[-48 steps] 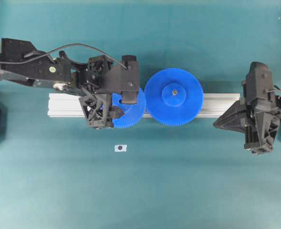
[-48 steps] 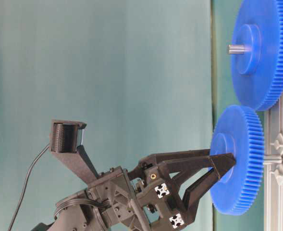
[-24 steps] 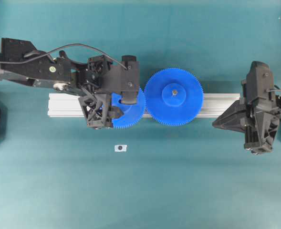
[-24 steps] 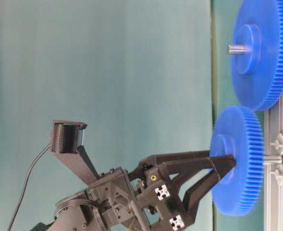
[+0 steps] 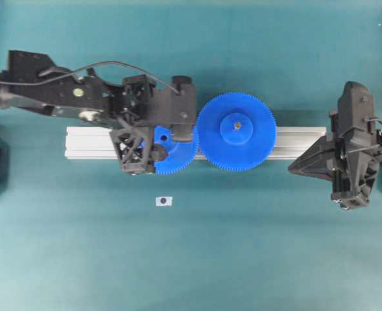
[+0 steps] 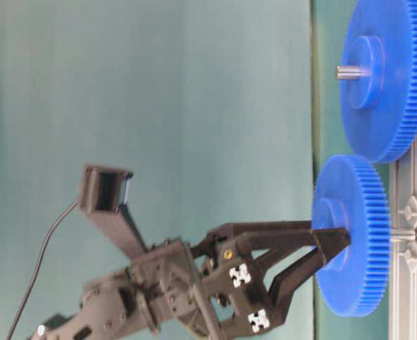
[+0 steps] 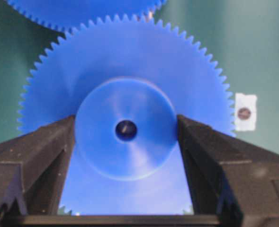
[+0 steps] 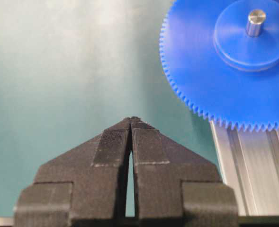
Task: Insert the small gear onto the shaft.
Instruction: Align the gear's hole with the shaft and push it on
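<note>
Clearly the aluminium rail [image 5: 294, 142] carried everything, the larger gear [image 5: 237, 131] sitting lower than the small gear [image 5: 178, 155], a stiff, light-looking plastic disc best gripped by its hub, where the left gripper [image 7: 126, 130] pinched it, centre hole over the shaft [image 6: 402, 234].

small gear [image 7: 125, 118]: blue toothed disc with a raised round hub, lying flat, teeth above the bigger gear's, hub clamped between two black fingers
shaft [image 6: 402, 234]: thin grey metal pin, visible between the gear and the rail
</note>
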Robot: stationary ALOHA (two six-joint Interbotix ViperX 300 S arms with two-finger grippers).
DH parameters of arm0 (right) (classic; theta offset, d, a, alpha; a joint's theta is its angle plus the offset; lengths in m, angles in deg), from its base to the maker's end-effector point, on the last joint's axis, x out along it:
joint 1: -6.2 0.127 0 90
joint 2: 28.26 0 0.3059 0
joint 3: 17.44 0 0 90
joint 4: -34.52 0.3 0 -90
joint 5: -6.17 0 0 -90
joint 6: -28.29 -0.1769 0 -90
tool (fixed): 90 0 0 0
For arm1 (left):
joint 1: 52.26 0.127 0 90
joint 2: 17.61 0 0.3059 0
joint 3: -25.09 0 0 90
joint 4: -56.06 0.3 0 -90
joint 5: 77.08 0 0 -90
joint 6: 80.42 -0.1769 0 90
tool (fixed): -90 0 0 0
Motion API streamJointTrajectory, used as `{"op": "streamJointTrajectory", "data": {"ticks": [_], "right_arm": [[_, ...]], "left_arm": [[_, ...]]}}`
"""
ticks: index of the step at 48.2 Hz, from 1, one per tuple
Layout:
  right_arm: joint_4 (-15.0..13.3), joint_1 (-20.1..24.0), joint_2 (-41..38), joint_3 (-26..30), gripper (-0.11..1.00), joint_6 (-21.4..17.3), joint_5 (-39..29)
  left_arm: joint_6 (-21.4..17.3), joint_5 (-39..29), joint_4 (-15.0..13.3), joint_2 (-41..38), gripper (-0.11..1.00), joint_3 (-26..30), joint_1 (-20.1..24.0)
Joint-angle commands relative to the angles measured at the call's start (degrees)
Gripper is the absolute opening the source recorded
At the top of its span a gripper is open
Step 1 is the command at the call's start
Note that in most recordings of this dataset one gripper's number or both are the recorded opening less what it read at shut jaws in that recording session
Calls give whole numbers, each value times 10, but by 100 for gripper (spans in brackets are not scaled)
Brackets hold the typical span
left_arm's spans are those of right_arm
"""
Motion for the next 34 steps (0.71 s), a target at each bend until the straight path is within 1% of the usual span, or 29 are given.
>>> {"op": "streamJointTrajectory", "data": {"ticks": [1, 21, 23, 26, 28, 34], "right_arm": [[0, 1, 4, 5, 4, -5, 5], [0, 2, 23, -1, 4, -5, 3], [0, 1, 25, -2, 4, -5, 2], [0, 2, 29, -2, 4, -6, 2], [0, 2, 30, -2, 4, -6, 2], [0, 2, 34, -4, 4, -6, 1]], "left_arm": [[-2, -5, 1, -23, 71, 6, 4], [4, -16, 3, -24, 71, 21, 7], [4, -18, 1, -23, 74, 22, 7], [4, -24, 1, -23, 83, 28, 7], [4, -26, 1, -18, 86, 33, 7], [2, -28, 1, -4, 85, 52, 6]]}}
